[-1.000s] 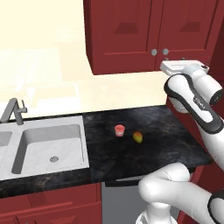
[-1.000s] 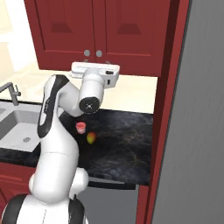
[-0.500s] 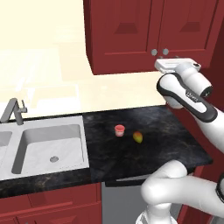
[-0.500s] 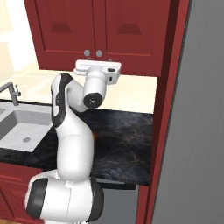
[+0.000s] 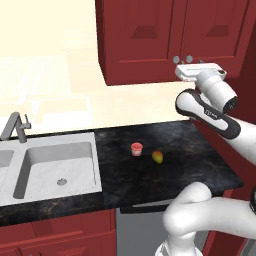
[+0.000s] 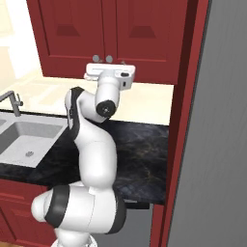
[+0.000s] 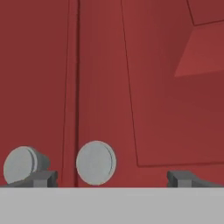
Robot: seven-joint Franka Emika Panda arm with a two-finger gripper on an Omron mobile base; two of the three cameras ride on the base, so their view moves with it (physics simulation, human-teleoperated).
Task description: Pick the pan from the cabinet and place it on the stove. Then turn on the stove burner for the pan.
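I see the gripper (image 7: pixel 111 177) wide open and empty, close before the shut cabinet (image 7: pixel 153 78). The right door's knob (image 7: pixel 96 162) sits between the fingertips (image 7: pixel 181 178), the left knob (image 7: pixel 22 165) at 9 o'clock by the door seam. The counter (image 5: pixel 200 155) below has free room.

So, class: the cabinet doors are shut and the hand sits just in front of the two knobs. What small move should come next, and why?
Probably ease the hand forward and close on the right-hand knob. The cabinet is shut, so the pan cannot be reached yet. In the hand view that knob sits between the open fingertips, left of centre; a slight shift toward it would help.
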